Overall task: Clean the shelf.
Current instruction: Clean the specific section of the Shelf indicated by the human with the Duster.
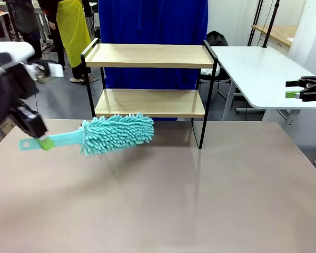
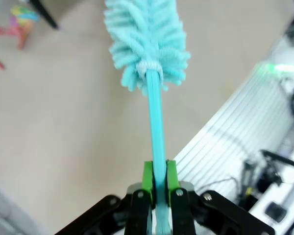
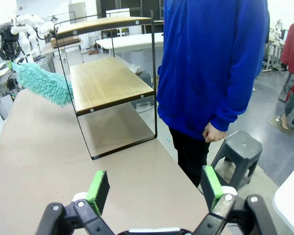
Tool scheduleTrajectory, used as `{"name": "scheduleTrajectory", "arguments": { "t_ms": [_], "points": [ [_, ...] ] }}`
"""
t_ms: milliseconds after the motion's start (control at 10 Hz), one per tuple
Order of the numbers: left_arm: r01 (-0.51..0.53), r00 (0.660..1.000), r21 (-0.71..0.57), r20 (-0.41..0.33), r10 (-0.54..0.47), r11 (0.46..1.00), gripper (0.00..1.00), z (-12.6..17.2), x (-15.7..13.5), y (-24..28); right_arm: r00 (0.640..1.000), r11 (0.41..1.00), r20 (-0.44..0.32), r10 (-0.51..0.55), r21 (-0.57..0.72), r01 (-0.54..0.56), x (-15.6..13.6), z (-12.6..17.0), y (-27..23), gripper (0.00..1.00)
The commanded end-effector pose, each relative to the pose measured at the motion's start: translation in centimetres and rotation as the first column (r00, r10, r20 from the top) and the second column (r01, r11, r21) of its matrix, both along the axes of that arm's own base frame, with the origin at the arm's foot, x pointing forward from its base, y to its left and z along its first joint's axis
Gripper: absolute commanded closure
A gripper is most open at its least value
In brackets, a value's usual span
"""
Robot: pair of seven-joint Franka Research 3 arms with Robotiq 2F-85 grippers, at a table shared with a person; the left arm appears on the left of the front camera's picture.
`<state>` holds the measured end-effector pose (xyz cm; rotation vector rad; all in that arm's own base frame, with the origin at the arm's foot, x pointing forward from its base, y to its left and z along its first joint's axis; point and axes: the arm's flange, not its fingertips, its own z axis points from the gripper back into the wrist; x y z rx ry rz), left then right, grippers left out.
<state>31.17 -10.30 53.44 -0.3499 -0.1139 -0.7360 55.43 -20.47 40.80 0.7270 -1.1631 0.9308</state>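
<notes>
Teal duster [image 1: 116,134], one, hovering seemingly beside one two-board shelf [image 1: 147,55], left claw [image 2: 159,171] pinching it, right claw [image 3: 154,182] gaping.

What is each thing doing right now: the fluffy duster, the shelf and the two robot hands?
shelf, upright on the table, both boards bare.
duster, held by its handle, off the table, head beside the shelf.
left gripper, jaws shut on the duster.
right gripper, jaws open, holding nothing.

Free passage is given by bare tabletop [image 1: 200,200] before the shelf [image 1: 147,55]; the lower tier's left front is crossed by a duster [image 1: 116,133].
</notes>
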Motion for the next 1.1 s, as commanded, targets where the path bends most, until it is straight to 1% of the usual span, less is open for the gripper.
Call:
{"name": "scheduleTrajectory", "arguments": {
  "t_ms": [0, 100, 200, 300, 400, 500, 600, 700, 1000],
  "points": [
    [0.176, 0.984, -0.006, 0.036, -0.176, 0.984, 0.87, 3.3, -1.8, 1.8, 1.000, 1.000, -0.020, -0.016, -0.022, 0.015, 0.0, 0.5, 0.3, 0.00],
    [0.232, 0.972, -0.024, 0.036, -0.231, 0.972, 0.87, 5.0, -3.2, 2.0, 1.000, 1.000, -0.020, -0.016, -0.022, 0.015, 0.0, 0.5, 0.3, 0.00],
    [0.281, 0.959, 0.038, 0.020, -0.282, 0.959, 0.87, 7.0, -4.2, 1.4, 1.000, 1.000, -0.020, -0.016, -0.022, 0.015, 0.0, 0.5, 0.3, 0.00],
    [0.299, 0.954, 0.067, -0.021, -0.298, 0.952, 0.87, 8.1, -4.9, 1.2, 1.000, 1.000, -0.020, -0.016, -0.022, 0.015, 0.0, 0.5, 0.3, 0.00],
    [0.317, 0.948, 0.093, -0.023, -0.317, 0.944, 0.87, 9.3, -5.6, -0.1, 1.000, 1.000, -0.020, -0.016, -0.022, 0.015, 0.0, 0.5, 0.3, 0.00],
    [0.333, 0.943, 0.110, -0.007, -0.334, 0.937, 0.87, 10.0, -6.1, -1.5, 1.000, 1.000, -0.020, -0.016, -0.022, 0.015, 0.0, 0.5, 0.3, 0.00],
    [0.261, 0.965, 0.149, -0.001, -0.264, 0.954, 0.87, 9.2, -6.3, -3.6, 1.000, 1.000, -0.020, -0.016, -0.022, 0.015, 0.0, 0.5, 0.3, 0.00],
    [0.319, 0.948, 0.074, -0.016, -0.318, 0.945, 0.87, 9.3, -6.6, -0.6, 1.000, 1.000, -0.020, -0.016, -0.022, 0.015, 0.0, 0.5, 0.3, 0.00],
    [0.319, 0.948, 0.074, -0.016, -0.318, 0.945, 0.87, 9.3, -6.6, -0.6, 1.000, 1.000, -0.020, -0.016, -0.022, 0.015, 0.0, 0.5, 0.3, 0.00]
  ]
}}
